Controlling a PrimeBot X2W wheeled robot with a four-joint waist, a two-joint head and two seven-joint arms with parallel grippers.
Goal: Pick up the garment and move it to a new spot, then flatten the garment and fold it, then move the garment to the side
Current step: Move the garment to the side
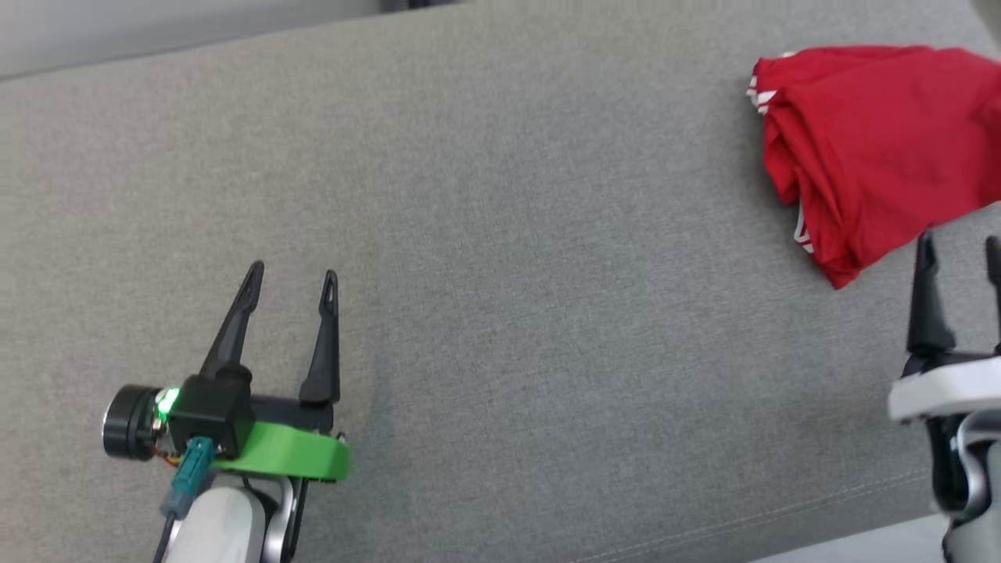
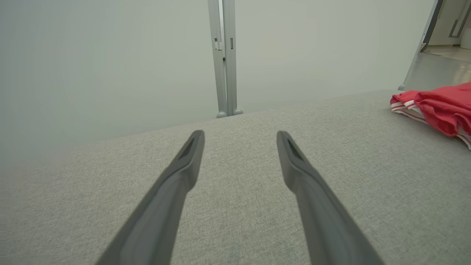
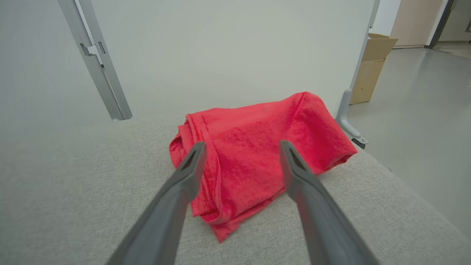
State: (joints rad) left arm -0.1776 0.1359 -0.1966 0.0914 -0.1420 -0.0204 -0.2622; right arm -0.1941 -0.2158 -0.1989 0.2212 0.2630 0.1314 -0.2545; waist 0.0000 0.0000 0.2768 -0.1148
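Right pincer (image 3: 241, 147) spread, holding nothing, tips just short of the garment (image 1: 868, 141): soft red knit, white-striped trim, folded bundle at the far right of the grey woven surface (image 1: 508, 274). Left pincer (image 1: 292, 274) spread, well apart.

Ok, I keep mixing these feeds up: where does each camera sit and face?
Head view: on the head, looking forward and down at the grey cushion; left gripper lower left, right gripper at the right edge, both open.
Left wrist view: on the left wrist, looking along its own fingers across the cushion to a pale wall.
Right wrist view: on the right wrist, looking along its fingers at the red garment.
Shared: all three show the garment; it lies far right in head and left wrist views.
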